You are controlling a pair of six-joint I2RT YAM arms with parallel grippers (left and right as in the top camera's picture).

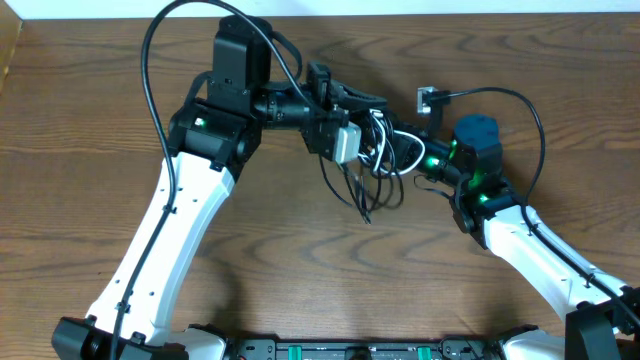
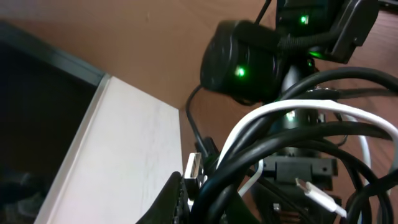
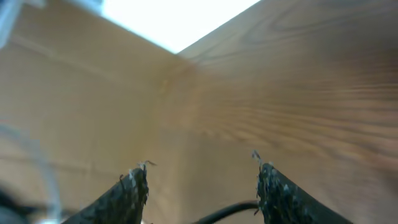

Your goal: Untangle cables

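The cables [image 1: 378, 165] are a tangle of thin black and white wires between the two arms at the table's middle back. My left gripper [image 1: 352, 138] is shut on the bundle and holds it lifted, with loops hanging below. In the left wrist view, black and white cables [image 2: 292, 134] crowd the jaws [image 2: 186, 199], beside a metal plug [image 2: 194, 169] and a white connector [image 2: 318, 198]. My right gripper [image 1: 408, 152] is open right next to the tangle. In the right wrist view, its fingers [image 3: 199, 167] are spread, with one thin black wire [image 3: 227, 211] low between them.
A small camera sits on the right wrist, and its black wire loops back along the right arm. The left arm's thick black cord [image 1: 150, 70] arcs at the back left. A pale board edge [image 2: 124, 155] shows in the left wrist view.
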